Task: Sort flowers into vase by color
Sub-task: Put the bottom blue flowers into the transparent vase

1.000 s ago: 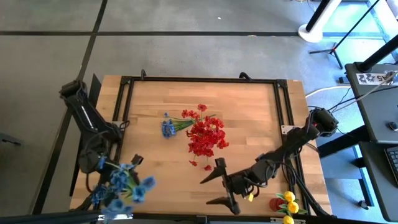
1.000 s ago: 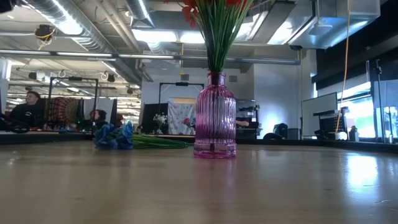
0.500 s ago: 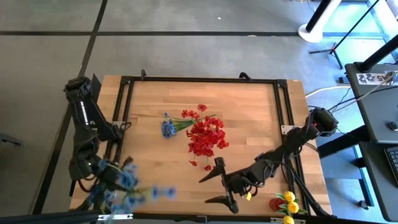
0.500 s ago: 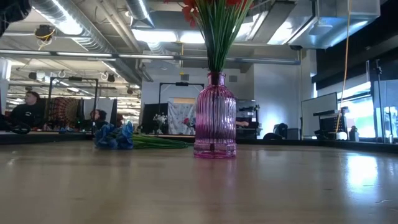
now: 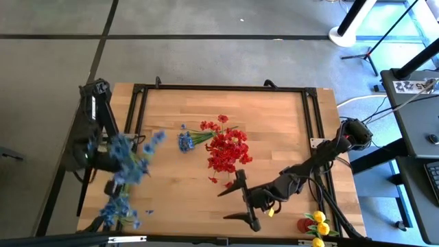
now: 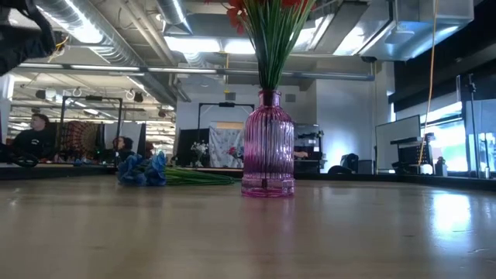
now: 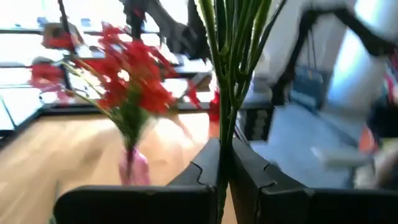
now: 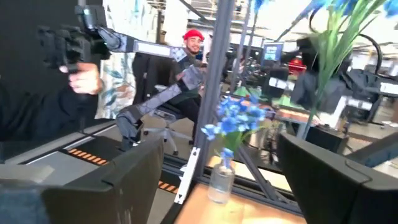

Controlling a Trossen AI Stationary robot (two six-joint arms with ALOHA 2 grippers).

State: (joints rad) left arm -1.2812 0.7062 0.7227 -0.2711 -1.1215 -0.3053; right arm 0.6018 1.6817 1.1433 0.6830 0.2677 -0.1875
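Note:
My left gripper [image 5: 108, 165] is over the table's left edge, shut on a blue flower sprig [image 5: 132, 156] whose blossoms fan out toward the table's middle. More blue flowers [image 5: 113, 208] stand in a clear vase [image 8: 221, 176] at the near-left corner. Red flowers [image 5: 228, 151] stand in a ribbed purple vase [image 6: 267, 147] at the centre. Another blue sprig [image 5: 185, 140] lies flat on the wood beside it. Yellow flowers [image 5: 317, 223] sit at the near-right corner. My right gripper [image 5: 233, 204] is open, high over the near side, touching nothing. My left gripper pinches a bundle of thin green stems [image 7: 225, 134] between its two shut fingers [image 7: 245, 171]. The fingers lie across the stems. The sprig is lifted clear of the table, and its stems run on past the fingers out of the wrist view.
A black metal frame [image 5: 223, 88] runs round the table's far and side edges. Bare wood lies between the purple vase and the near edge [image 5: 185, 199]. People sit in the room beyond the table [image 6: 31, 139]. A person stands at the left of the right wrist view [image 8: 43, 106].
My left gripper has moved from the near-left corner toward the far edge and turned, staying shut. The blue sprig it holds has swung up with it, away from the blue flowers in the clear vase. My right gripper has shifted slightly toward the far edge.

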